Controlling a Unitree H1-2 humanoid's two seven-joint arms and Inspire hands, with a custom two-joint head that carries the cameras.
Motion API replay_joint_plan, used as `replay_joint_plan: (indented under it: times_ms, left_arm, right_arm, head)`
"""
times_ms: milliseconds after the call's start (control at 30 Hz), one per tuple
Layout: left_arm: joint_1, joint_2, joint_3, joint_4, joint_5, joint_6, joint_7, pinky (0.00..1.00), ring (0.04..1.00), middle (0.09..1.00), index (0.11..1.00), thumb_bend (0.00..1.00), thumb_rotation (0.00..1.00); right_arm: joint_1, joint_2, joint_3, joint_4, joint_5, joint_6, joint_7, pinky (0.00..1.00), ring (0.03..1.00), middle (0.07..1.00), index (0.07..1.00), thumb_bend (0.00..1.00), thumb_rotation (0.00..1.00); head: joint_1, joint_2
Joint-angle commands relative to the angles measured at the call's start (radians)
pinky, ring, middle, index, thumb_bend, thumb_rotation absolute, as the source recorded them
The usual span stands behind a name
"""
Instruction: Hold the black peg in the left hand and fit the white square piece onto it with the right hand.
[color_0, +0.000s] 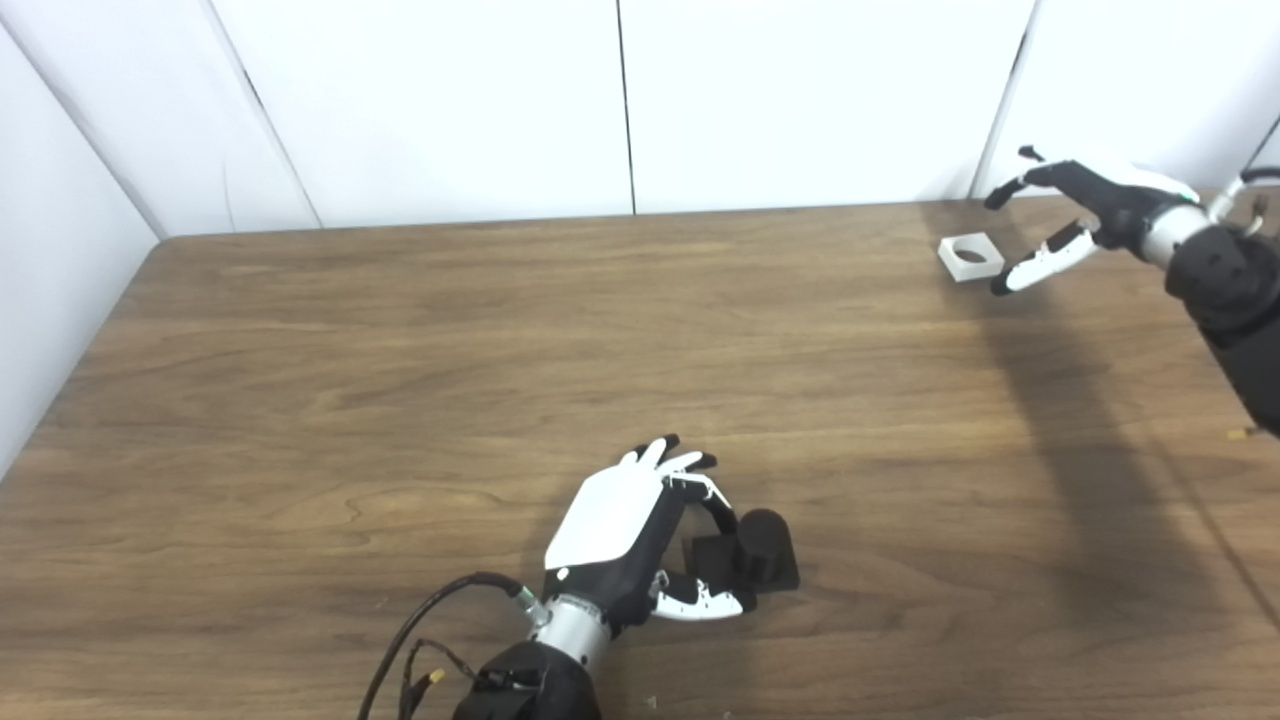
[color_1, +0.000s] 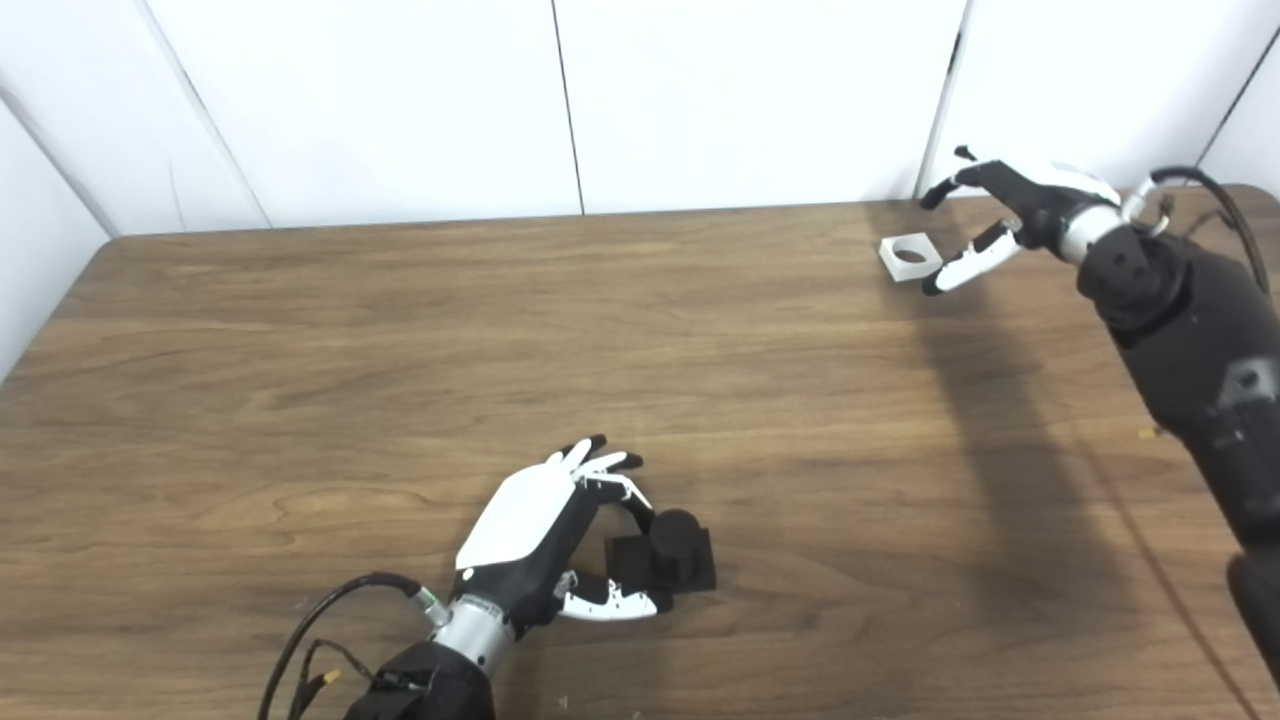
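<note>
Black peg (color_0: 757, 553) first: in the left eye view it's standing on its square base at the near middle of the brown table (color_0: 400, 330), and the left hand (color_0: 640, 535) is right up against its left side, fingers curled over toward the post and thumb reaching along the near edge of the base. Looks like the hand is cupped around it but not clamped yet, fingers still apart, so I'd call it part shut. Way over at the far right, the white square piece (color_0: 971, 255) lies flat with its hole facing up, and the right hand (color_0: 1075, 220) hovers just beside it, spread wide with nothing in it. Right eye view tells the same story from a slightly different spot: peg (color_1: 672, 555) with the left hand (color_1: 555, 530) wrapped loosely on its left, white piece (color_1: 910, 255) just left of the wide right hand (color_1: 1010, 215). If it were me, I'd pinch the piece by two opposite edges so the hole stays clear, and get the left hand firmly on the base rather than the post, otherwise fingers block where the piece needs to slide down.
</note>
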Motion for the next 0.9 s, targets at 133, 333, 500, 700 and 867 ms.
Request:
replay_joint_plan:
  times_ms: [133,333,500,700,867]
  left_arm:
    - [0.036,0.022,-0.014,0.061,0.033,0.017,-0.036,1.0,1.0,0.894,0.485,0.52,0.07]
    - [0.037,0.021,-0.013,0.065,0.031,0.015,-0.03,1.0,1.0,0.896,0.487,0.52,0.07]
    - [0.036,0.022,-0.013,0.066,0.026,0.014,-0.03,1.0,1.0,0.898,0.486,0.52,0.07]
    - [0.037,0.018,-0.013,0.066,0.031,0.018,-0.029,1.0,1.0,0.898,0.486,0.52,0.07]
    - [0.038,0.017,-0.015,0.065,0.035,0.018,-0.03,1.0,1.0,0.899,0.486,0.52,0.07]
  right_arm:
    - [-0.119,-0.002,0.023,0.06,-0.05,-0.067,-0.018,1.0,1.0,1.0,0.735,0.89,0.18]
    - [-0.153,0.018,0.025,0.109,-0.068,-0.074,-0.026,1.0,1.0,1.0,0.749,0.87,0.18]
    - [-0.174,0.027,0.035,0.123,-0.088,-0.073,-0.022,1.0,1.0,1.0,0.753,0.85,0.19]
    - [-0.197,0.041,0.057,0.151,-0.117,-0.074,-0.021,1.0,1.0,1.0,0.744,0.85,0.18]
    - [-0.211,0.053,0.071,0.186,-0.131,-0.084,-0.022,1.0,1.0,0.999,0.738,0.85,0.18]
  head:
    - [0.003,-0.001]
    - [0.003,0.0]
    - [0.002,0.001]
    - [0.003,-0.001]
    - [0.006,0.002]
